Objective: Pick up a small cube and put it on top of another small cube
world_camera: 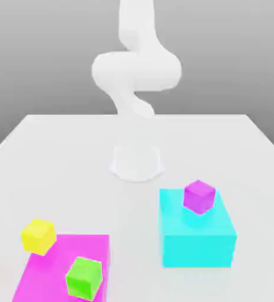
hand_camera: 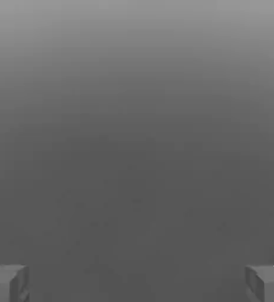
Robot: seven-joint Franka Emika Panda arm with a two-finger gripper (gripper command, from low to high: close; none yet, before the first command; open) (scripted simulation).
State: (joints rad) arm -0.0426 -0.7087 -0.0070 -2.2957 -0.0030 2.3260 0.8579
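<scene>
While the gripper (hand_camera: 137,283) stands wide open and empty, nothing is stacked yet. Yellow cube (world_camera: 38,236) and green cube (world_camera: 84,277) sit at the magenta block (world_camera: 50,265); purple cube (world_camera: 198,196) tops the cyan block (world_camera: 197,236). Pick and place both remain.

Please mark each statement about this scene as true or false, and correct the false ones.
1. The purple cube sits on the cyan block. True.
2. The green cube rests on the bare table. False: it rests on the magenta block.
3. The gripper is open, with nothing between its fingers. True.
4. The yellow cube is stacked on the green cube. False: it lies apart, at the magenta block's corner toward the exterior view's left.
</scene>
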